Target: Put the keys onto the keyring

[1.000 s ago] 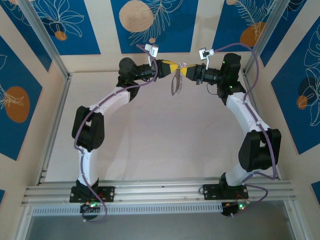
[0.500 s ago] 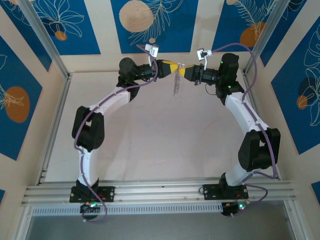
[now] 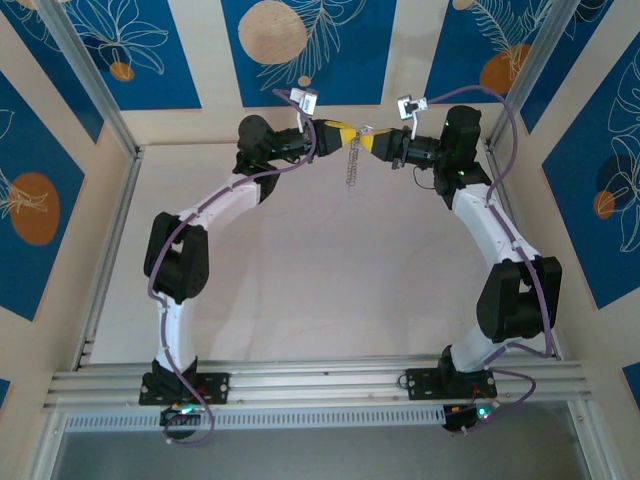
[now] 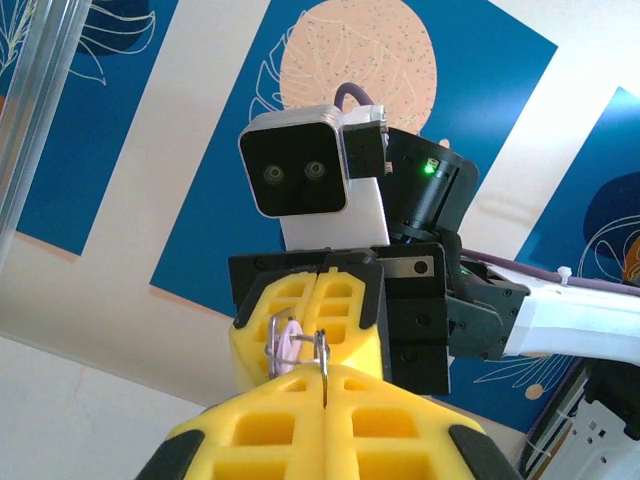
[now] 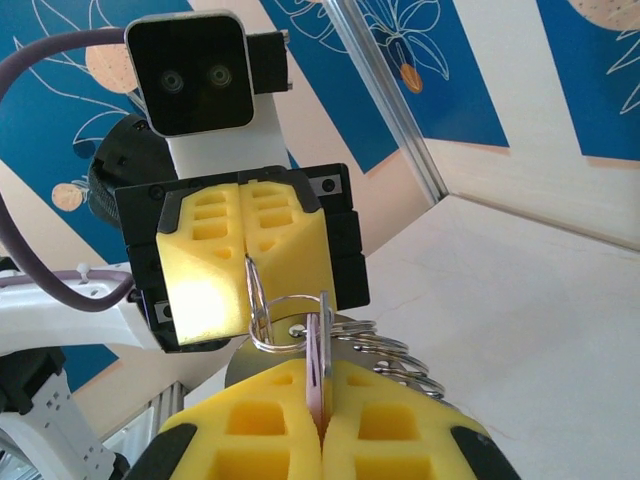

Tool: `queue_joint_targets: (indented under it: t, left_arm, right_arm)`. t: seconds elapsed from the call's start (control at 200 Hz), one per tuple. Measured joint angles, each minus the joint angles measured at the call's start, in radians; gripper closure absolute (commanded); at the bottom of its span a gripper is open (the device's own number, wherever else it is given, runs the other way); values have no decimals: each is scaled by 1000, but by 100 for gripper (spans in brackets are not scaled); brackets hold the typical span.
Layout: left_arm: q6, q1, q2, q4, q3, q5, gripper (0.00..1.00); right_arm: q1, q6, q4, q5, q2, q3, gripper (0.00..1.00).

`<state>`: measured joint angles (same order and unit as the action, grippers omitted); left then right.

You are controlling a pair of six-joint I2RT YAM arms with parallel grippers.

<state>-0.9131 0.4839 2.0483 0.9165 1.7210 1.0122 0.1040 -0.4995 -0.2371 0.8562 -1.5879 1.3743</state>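
Little moves over the last second. The left tool [image 3: 346,133] and right tool [image 3: 372,144] stay tip to tip, high over the far end of the table [image 3: 300,290]. The right one nudges a touch, and the silver spiral coil dangling under them sways slightly. The left is clamped on the ring [image 5: 256,318]; the right is clamped on the lilac key [image 5: 317,360], whose head sits against the wire. I can't tell whether it is threaded yet; to my eye the fiddly joining goes on.

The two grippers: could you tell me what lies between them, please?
Right wrist view: the keyring and lilac key, spanning left gripper to right gripper.
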Motion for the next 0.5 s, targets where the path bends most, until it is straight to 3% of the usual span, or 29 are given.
queue_joint_targets:
  t: [0.5]
  left_arm:
    - [0,4,0,-10,0,0,100]
  right_arm:
    - [2,0,0,0,7,-2,100]
